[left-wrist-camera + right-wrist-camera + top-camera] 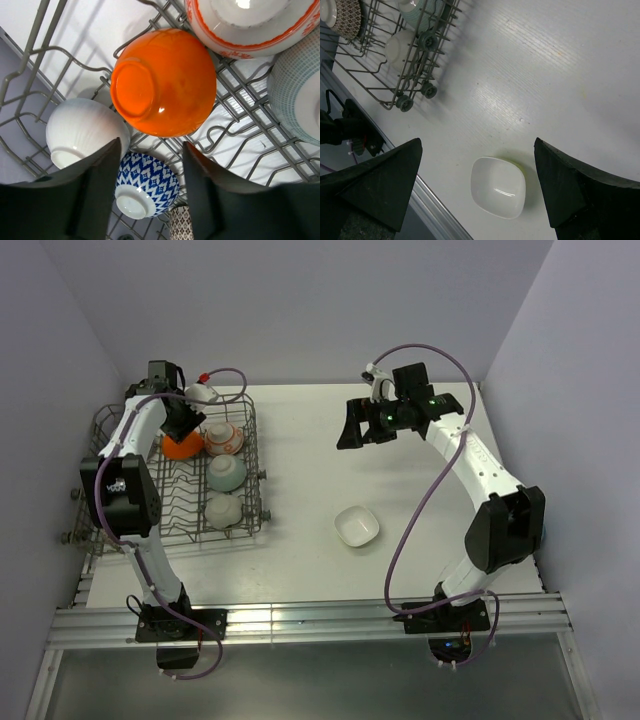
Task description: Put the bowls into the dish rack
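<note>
The grey wire dish rack (152, 523) stands at the left and holds several bowls. An orange bowl (162, 82) lies bottom-up in it, beside a red-orange patterned bowl (250, 25), a white ribbed bowl (82, 130) and a blue-patterned bowl (145, 185). My left gripper (151, 150) hovers just short of the orange bowl (182, 446), jaws apart, nothing between them. A square white bowl (357, 526) sits alone on the table. My right gripper (365, 425) hangs wide open above the table, with the square bowl (498, 187) below, between its fingers (385, 175).
More bowls stand in the rack: a pale green one (226, 472), a white one (223, 510) and a pale checked one (297, 95). The rack's wheeled corner (404, 102) shows in the right wrist view. An aluminium rail (300, 620) runs along the table's near edge.
</note>
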Motion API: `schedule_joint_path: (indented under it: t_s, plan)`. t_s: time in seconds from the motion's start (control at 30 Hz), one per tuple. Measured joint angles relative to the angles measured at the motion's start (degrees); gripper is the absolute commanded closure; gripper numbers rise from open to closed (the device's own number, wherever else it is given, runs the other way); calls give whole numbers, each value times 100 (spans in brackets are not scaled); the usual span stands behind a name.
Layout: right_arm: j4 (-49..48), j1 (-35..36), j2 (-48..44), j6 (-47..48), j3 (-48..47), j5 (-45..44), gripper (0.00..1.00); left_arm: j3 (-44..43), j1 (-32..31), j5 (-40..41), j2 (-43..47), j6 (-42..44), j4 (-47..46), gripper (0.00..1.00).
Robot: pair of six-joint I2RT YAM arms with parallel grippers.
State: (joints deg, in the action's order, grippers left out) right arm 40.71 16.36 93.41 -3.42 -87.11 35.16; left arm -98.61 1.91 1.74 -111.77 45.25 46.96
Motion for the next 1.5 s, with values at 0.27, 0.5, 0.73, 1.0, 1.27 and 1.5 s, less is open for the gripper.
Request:
schedule_joint_path:
  t_s: [0.27,0.5,0.73,1.0,1.27,1.5]
  plan:
    - [92,-116,-195,61,17,15,1,37,197,-168,-59,-251,20,57]
    - [131,-170,-210,151,24,20,1,621,201,-269,-61,-361,-35,62]
    - [146,-254,-221,184,90,24,2,826,201,-348,-59,-417,-24,58]
    - [334,-485,-415,334,133,68,2,192,203,-850,-13,-612,468,23]
    - [1331,-1467,-702,1241,129,-20,0,-400,203,-2100,1176,-1134,525,1]
    - [2590,-3154,-881,2787,199,-621,1,-400,164,-3101,1923,-1670,466,1]
